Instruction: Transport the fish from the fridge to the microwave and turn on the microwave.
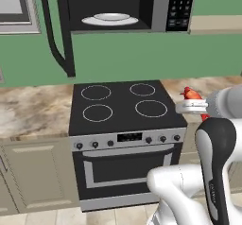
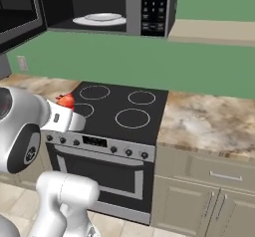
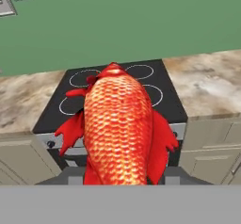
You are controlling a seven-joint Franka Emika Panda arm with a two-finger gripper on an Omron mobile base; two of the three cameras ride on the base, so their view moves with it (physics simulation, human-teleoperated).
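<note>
Black four-ring stove point(image 1: 124, 107) between marbled counters point(image 2: 209, 119), green wall point(image 3: 122, 28)

Green wall point(image 1: 142, 54) behind a black stove point(image 1: 123, 106); marbled counter point(image 2: 209, 119) (beige cabinets point(image 2: 209, 196) beneath).

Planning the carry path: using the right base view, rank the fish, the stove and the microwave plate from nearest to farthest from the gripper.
1. fish, held in the gripper, at the stove's left edge.
2. stove, just right of and below the gripper.
3. plate, up inside the open microwave, farthest.
</note>
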